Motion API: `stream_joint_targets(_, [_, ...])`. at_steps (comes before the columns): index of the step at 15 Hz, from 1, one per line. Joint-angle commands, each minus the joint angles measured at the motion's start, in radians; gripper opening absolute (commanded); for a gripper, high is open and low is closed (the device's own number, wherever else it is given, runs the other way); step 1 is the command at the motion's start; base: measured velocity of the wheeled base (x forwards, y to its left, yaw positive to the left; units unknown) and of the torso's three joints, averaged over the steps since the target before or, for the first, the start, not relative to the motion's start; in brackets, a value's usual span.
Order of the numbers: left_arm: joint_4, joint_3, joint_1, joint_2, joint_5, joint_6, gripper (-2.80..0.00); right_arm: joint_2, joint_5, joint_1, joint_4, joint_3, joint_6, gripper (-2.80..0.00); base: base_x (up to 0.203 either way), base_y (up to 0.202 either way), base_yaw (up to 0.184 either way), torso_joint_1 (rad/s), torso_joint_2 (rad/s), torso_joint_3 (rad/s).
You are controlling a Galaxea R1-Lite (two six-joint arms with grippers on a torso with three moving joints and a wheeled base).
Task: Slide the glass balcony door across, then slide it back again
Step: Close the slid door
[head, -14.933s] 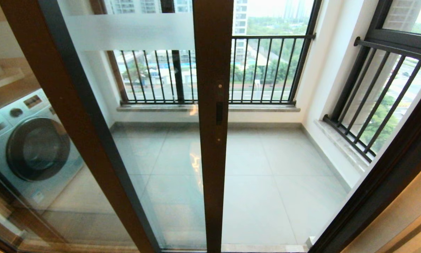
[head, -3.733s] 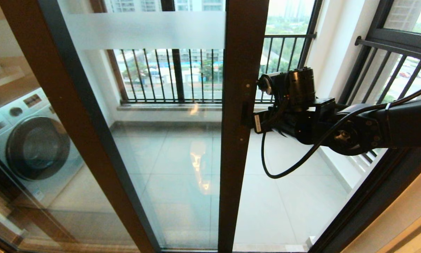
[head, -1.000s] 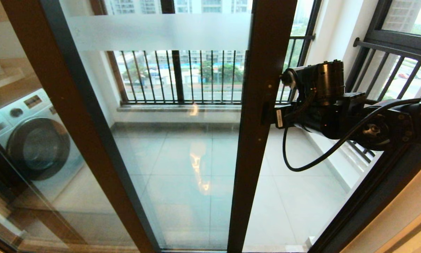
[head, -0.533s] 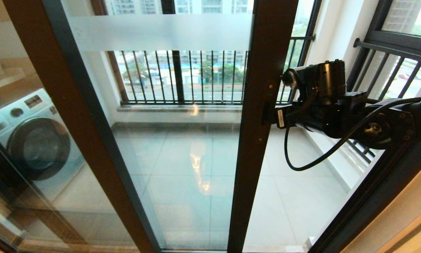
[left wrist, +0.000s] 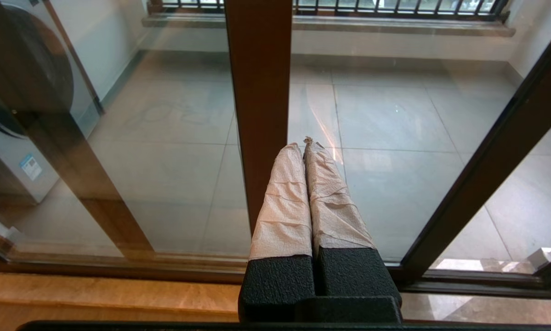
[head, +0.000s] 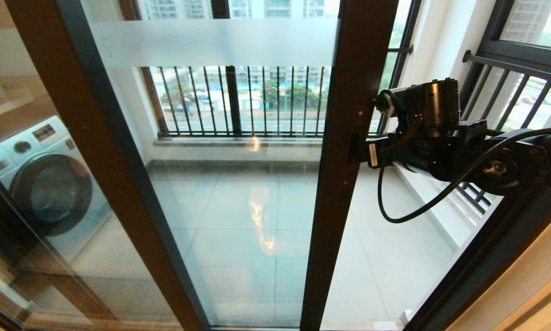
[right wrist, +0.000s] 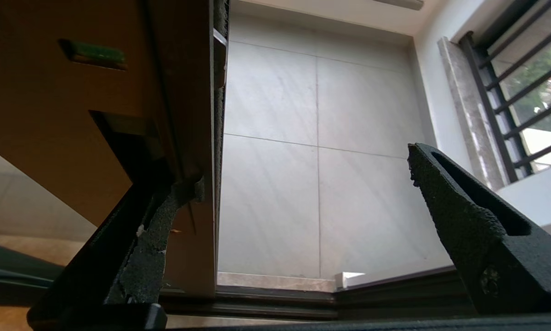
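The glass balcony door [head: 238, 193] has a frosted band [head: 211, 42] near its top, and its brown stile [head: 344, 207] stands right of centre. My right arm reaches in from the right at mid height. My right gripper [head: 360, 154] is open at the stile's dark lock plate. In the right wrist view, the right gripper [right wrist: 300, 170] has one finger [right wrist: 156, 220] set in the stile's recess [right wrist: 123, 138] and the other held free over the balcony floor. My left gripper [left wrist: 303, 145] is shut on nothing, low before the stile [left wrist: 259, 92], with its fingers wrapped in pale paper.
A washing machine [head: 45, 184] stands behind the glass at the left. The dark fixed door frame [head: 486, 257] runs down the right side. Barred railing windows [head: 238, 101] close the balcony at the back and right. An open gap over the tiled floor [head: 394, 266] lies between the stile and that frame.
The door stile and my right arm have shifted a little to the right over the last second, narrowing the gap. The left gripper stays shut.
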Motion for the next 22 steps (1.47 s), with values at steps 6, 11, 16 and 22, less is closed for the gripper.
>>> stream_joint_targets(6, [0.001, 0.0, 0.0, 0.0, 0.0, 0.0, -2.8, -0.064, 0.0, -0.003, -0.017, 0.063, 0.039, 0.0, 0.0, 0.0, 0.0, 0.0, 0.0, 0.0])
stream_joint_targets(11, [0.001, 0.0, 0.0, 0.0, 0.0, 0.0, -2.8, -0.063, 0.0, -0.005, -0.021, 0.081, 0.107, 0.0, 0.0, 0.0, 0.0, 0.0, 0.0, 0.0])
stream_joint_targets(16, [0.001, 0.0, 0.0, 0.001, 0.0, 0.0, -2.8, -0.064, -0.005, -0.005, -0.047, 0.099, 0.121, 0.0, 0.0, 0.0, 0.0, 0.0, 0.0, 0.0])
stream_joint_targets(22, [0.001, 0.0, 0.0, 0.0, 0.0, 0.0, -2.8, -0.068, -0.006, -0.018, -0.047, 0.11, 0.117, 0.0, 0.0, 0.0, 0.0, 0.0, 0.0, 0.0])
